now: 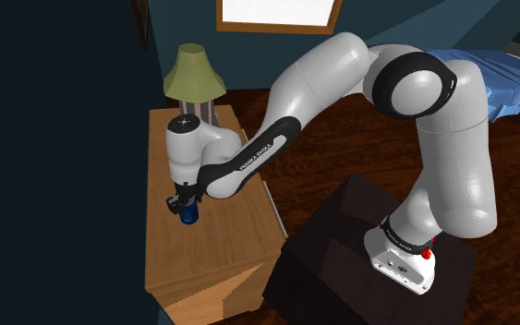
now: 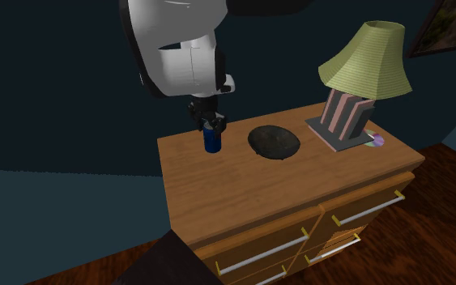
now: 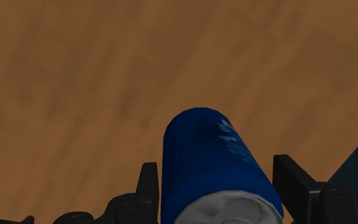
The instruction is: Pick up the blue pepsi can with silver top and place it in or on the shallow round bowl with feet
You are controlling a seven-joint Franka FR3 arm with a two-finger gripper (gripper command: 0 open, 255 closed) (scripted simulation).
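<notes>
The blue can (image 2: 211, 144) stands upright, silver top up.

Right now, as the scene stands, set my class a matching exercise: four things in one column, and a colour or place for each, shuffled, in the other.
Column one:
1 can
2 bowl
3 lamp
4 tool

Column two:
A black, just over the can
B blue body, silver top
C dark and round, between can and lamp
D yellow-green shade

Pairs: 1-B, 2-C, 3-D, 4-A
</notes>
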